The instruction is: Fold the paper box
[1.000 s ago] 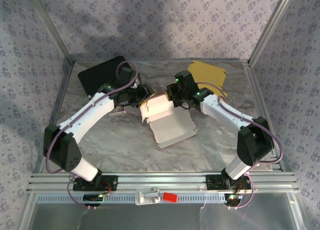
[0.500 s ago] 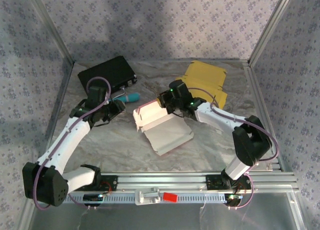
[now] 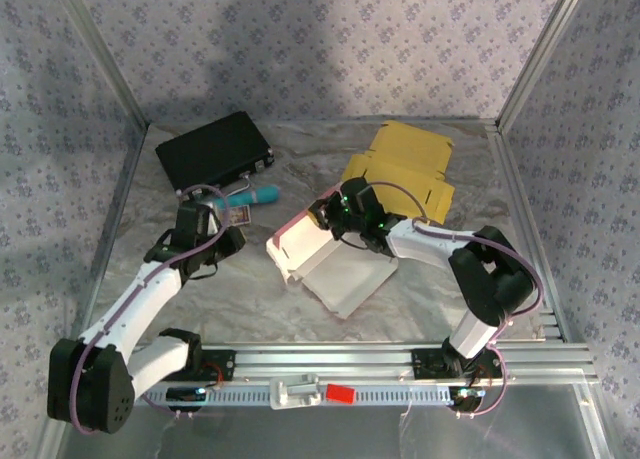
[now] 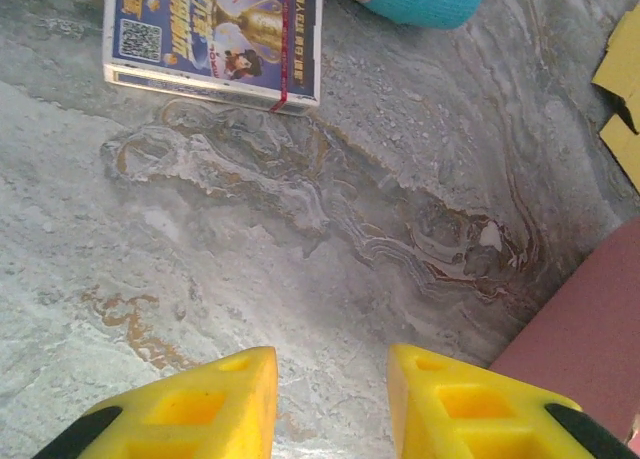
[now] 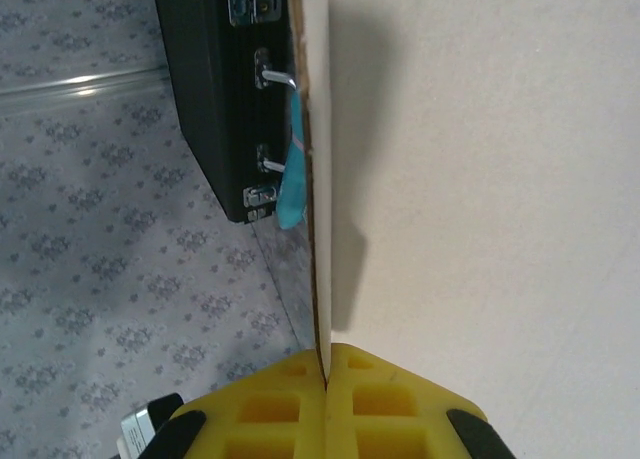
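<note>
Pink paper box [image 3: 345,274]: 1 | yellow box [image 3: 410,162]: 1 | black case [image 3: 213,151]: 1

Lighting: even, moderately bright, apparently from overhead. Broad soft shadows fall across the back wall [image 3: 300,49]. Faint sheen on the surface [image 3: 250,279], no hard glare. Top view sharp. Left gripper [image 4: 330,364] slightly soft in close foreground. Paper box [image 5: 480,179] carries 1 soft-edged shadow.

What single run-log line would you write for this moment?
right gripper: shut on paper box edge | left gripper: open, empty, over table, apart from box | fold: unfinished
</note>
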### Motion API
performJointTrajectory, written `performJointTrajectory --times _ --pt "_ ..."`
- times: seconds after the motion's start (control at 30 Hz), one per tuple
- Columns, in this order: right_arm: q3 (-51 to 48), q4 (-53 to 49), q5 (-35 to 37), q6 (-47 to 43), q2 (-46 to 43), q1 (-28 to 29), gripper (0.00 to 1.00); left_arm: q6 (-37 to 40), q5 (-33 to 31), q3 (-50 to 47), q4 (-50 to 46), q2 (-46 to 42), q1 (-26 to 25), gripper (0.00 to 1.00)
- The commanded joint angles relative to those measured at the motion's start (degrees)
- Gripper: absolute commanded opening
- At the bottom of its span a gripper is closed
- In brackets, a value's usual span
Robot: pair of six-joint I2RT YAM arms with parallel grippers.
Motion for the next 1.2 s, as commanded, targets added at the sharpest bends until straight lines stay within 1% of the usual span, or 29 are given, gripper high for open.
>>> performJointTrajectory --times 0.0,0.1,0.17,0.3,0.4,0.47,0.57,0.67,0.8,0.97,1.17 --pt "-1.84 6.88 -1.99 -2.69 1.18 -0.36 0.0 2.84 2.42 -2.73 8.31 -1.88 0.27 0.33" --pt "-3.24 10.02 -2.71 -1.72 1.9 -0.89 0.0 3.74 4.75 -6.14 13.47 -2.73 -0.2 0.31" --pt "-3.31 9.69 -2.71 -1.94 1.46 -1.12 0.0 4.34 6.83 -8.71 17.88 -3.07 -1.14 0.29" --pt "-2.68 9.42 -2.65 -1.63 1.03 -1.44 0.0 6.5 7.77 -11.77 22.19 -3.11 -3.76 0.25" --pt "-1.94 8.26 -2.77 -1.44 0.57 -1.55 0.0 7.88 8.58 -14.88 27.5 -3.67 -6.35 0.26" --pt "-1.72 8.06 -2.89 -1.25 0.49 -1.48 0.0 9.0 7.98 -16.36 29.99 -3.6 -8.33 0.29" --pt "-1.62 7.75 -2.89 -0.97 0.32 -1.38 0.0 10.05 6.89 -17.1 31.42 -2.7 -9.6 0.32" --pt "-1.9 7.61 -2.7 -0.89 0.14 -1.3 0.0 10.29 7.43 -16.98 33.26 -1.63 -10.12 0.34" --pt "-2.08 8.0 -2.36 -0.58 0.12 -1.21 0.0 11.62 7.55 -15.69 34.42 0.07 -13.09 0.37" --pt "-2.48 10.55 -1.54 1.05 0.37 -1.3 0.0 12.18 6.14 -15.28 34.76 0.8 -15.73 0.38" --pt "-3.27 14.75 -0.35 2.69 0.21 -1.23 0.0 12.35 4.89 -13.61 35.97 3.26 -16.95 0.41"
